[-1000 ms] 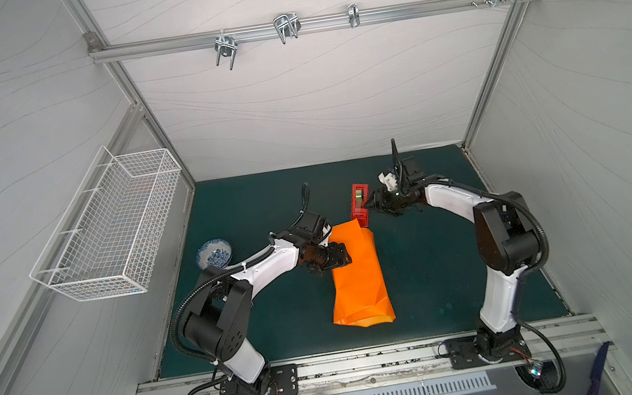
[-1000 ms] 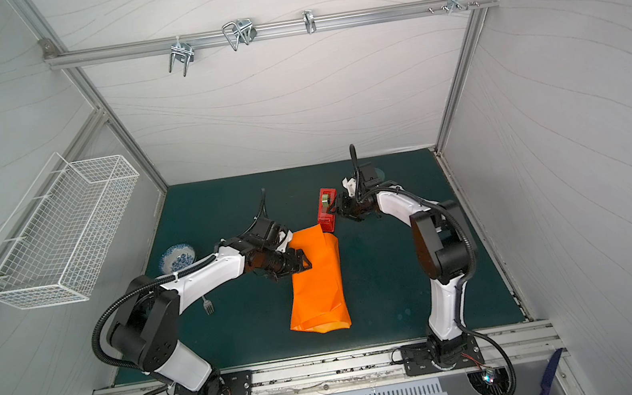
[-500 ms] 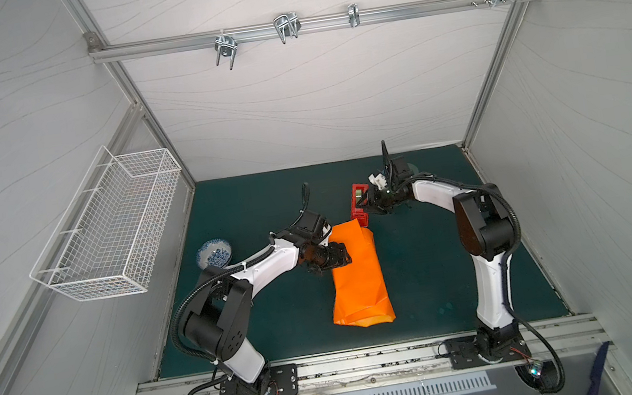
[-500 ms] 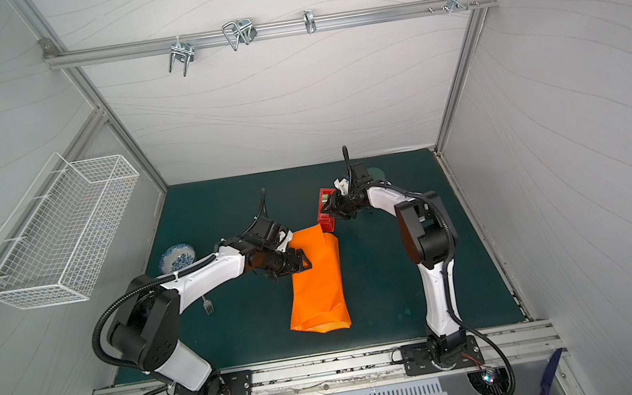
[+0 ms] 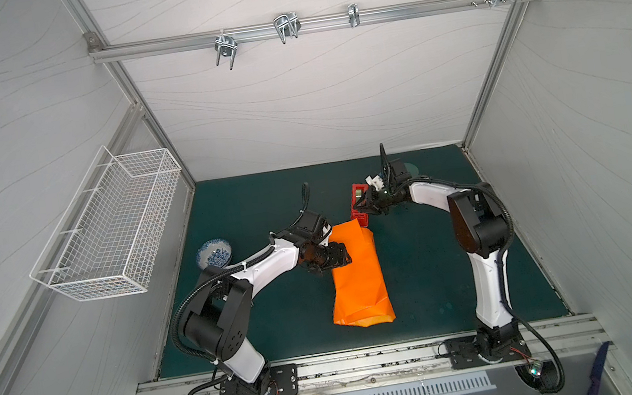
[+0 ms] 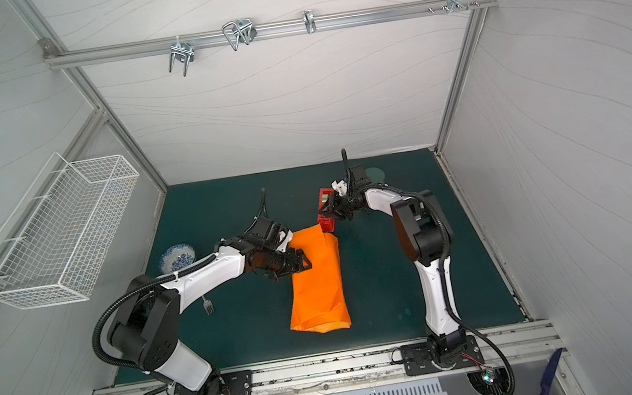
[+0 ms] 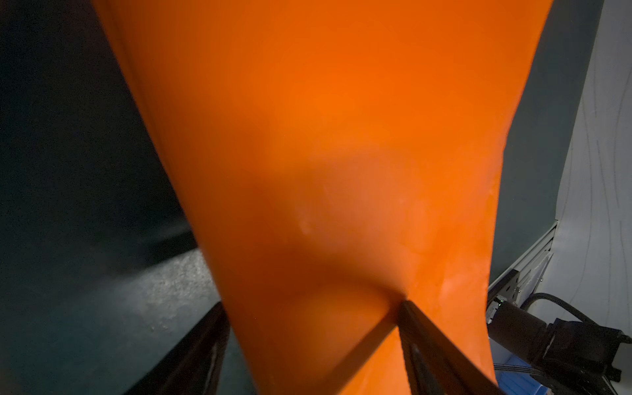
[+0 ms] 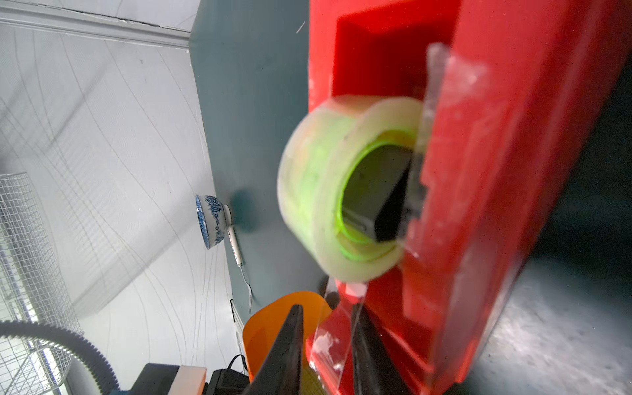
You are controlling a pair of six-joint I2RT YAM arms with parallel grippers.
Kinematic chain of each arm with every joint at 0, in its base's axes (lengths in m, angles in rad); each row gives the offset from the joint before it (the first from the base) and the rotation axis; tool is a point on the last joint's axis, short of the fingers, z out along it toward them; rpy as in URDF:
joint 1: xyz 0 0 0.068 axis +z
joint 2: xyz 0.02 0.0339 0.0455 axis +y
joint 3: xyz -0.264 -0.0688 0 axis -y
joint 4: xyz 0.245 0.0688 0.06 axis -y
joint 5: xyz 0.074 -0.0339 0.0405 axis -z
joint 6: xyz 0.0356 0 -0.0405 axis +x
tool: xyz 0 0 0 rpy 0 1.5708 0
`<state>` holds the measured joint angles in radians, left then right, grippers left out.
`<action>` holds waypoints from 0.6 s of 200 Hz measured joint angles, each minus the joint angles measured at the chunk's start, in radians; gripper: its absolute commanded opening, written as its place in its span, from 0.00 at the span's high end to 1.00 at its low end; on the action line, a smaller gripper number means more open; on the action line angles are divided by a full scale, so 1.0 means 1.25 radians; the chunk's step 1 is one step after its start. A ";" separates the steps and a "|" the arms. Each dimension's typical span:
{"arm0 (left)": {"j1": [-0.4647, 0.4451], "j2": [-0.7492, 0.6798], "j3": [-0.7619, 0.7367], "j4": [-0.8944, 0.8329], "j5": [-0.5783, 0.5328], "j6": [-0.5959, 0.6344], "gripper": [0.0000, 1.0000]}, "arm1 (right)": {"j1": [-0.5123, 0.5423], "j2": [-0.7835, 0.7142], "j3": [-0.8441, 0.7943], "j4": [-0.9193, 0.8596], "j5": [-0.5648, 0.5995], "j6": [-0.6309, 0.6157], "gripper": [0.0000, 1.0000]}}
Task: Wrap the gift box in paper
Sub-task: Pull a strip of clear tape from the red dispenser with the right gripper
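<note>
Dark green mat (image 5: 264,197) is the work surface. Orange paper (image 5: 359,280) lies on it mid-table as a long folded bundle, running front to back. Red tape dispenser (image 5: 359,217) just beside the bundle's far end. Blue-and-white bowl (image 5: 214,254) well left of it, near the mat edge; fork (image 6: 207,305) just in front of the bowl.

Orange paper (image 5: 359,276) smooth, matt; red dispenser (image 8: 496,171) glossy plastic; green mat (image 5: 422,276) grainy.
</note>
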<state>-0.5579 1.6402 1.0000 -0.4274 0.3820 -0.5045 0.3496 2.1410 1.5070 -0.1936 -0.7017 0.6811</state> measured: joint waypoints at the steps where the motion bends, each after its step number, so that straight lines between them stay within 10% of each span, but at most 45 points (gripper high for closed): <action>1: 0.000 0.000 0.000 0.000 0.000 0.000 0.22 | 0.000 0.000 0.000 0.001 0.000 0.001 0.77; 120: 0.000 0.000 0.000 0.000 0.000 0.000 0.22 | -0.004 0.002 -0.075 0.179 -0.059 0.192 1.00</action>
<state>-0.5579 1.6402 1.0004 -0.4274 0.3820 -0.5045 0.3443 2.1441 1.4132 0.0296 -0.7750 0.9215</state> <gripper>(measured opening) 0.784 0.045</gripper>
